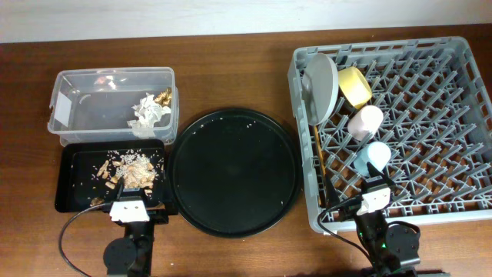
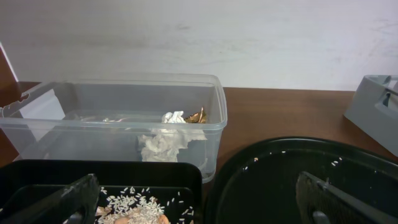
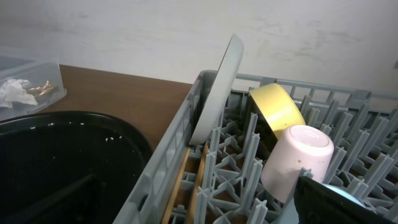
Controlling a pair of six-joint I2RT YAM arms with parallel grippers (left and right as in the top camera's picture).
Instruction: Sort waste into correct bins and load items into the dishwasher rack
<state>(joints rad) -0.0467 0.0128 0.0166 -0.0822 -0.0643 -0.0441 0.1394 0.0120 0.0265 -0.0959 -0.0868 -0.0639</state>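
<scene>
The clear tub holds the white tissue and the gold foil wrapper; the left wrist view shows them too, tissue and foil. The black rectangular tray holds tan food scraps and rice. The grey rack holds the plate, yellow bowl, pink cup, light blue cup and chopsticks. My left gripper is open and empty at the black tray's near edge. My right gripper is open and empty at the rack's near left corner.
A large round black tray with a few rice grains lies between the bins and the rack. Both arm bases stand at the table's front edge. A pale wall stands behind the table.
</scene>
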